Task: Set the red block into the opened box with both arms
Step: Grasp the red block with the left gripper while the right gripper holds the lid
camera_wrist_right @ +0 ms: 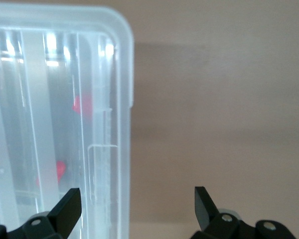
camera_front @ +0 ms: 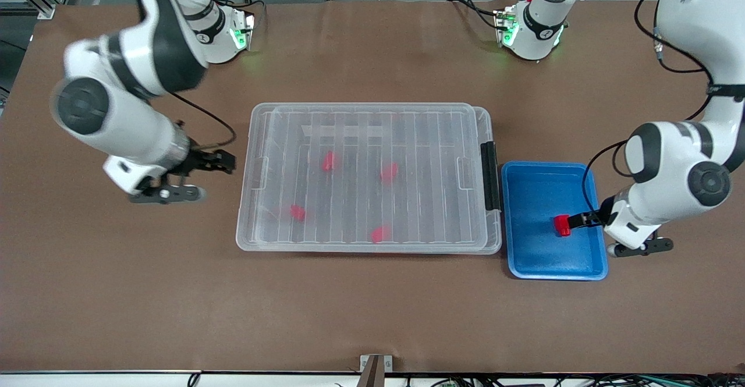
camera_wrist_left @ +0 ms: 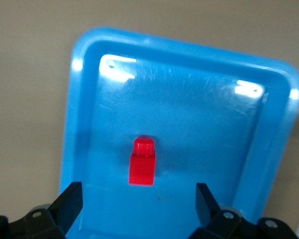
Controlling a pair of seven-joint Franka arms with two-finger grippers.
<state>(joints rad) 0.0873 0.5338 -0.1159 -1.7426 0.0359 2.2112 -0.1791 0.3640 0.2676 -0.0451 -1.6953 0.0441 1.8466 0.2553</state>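
Note:
One red block [camera_front: 561, 224] [camera_wrist_left: 142, 162] lies in the blue tray [camera_front: 541, 189] [camera_wrist_left: 189, 99] at the left arm's end of the table. My left gripper [camera_front: 577, 220] [camera_wrist_left: 138, 204] is low over the tray, open, with the block just ahead of its fingertips and nothing between them. The clear box [camera_front: 430, 142] [camera_wrist_right: 122, 74] sits mid-table with its ribbed lid lying on it. Several red blocks [camera_front: 329, 161] [camera_wrist_right: 83, 105] show through the lid. My right gripper [camera_front: 224, 163] [camera_wrist_right: 138, 204] hangs open over the box's short end toward the right arm, one finger over the lid, one over the table.
A black latch [camera_front: 490, 176] sits on the box's short end, next to the blue tray. The brown table top [camera_front: 372, 311] stretches bare between the box and the front camera. The arms' bases stand along the table's edge farthest from the front camera.

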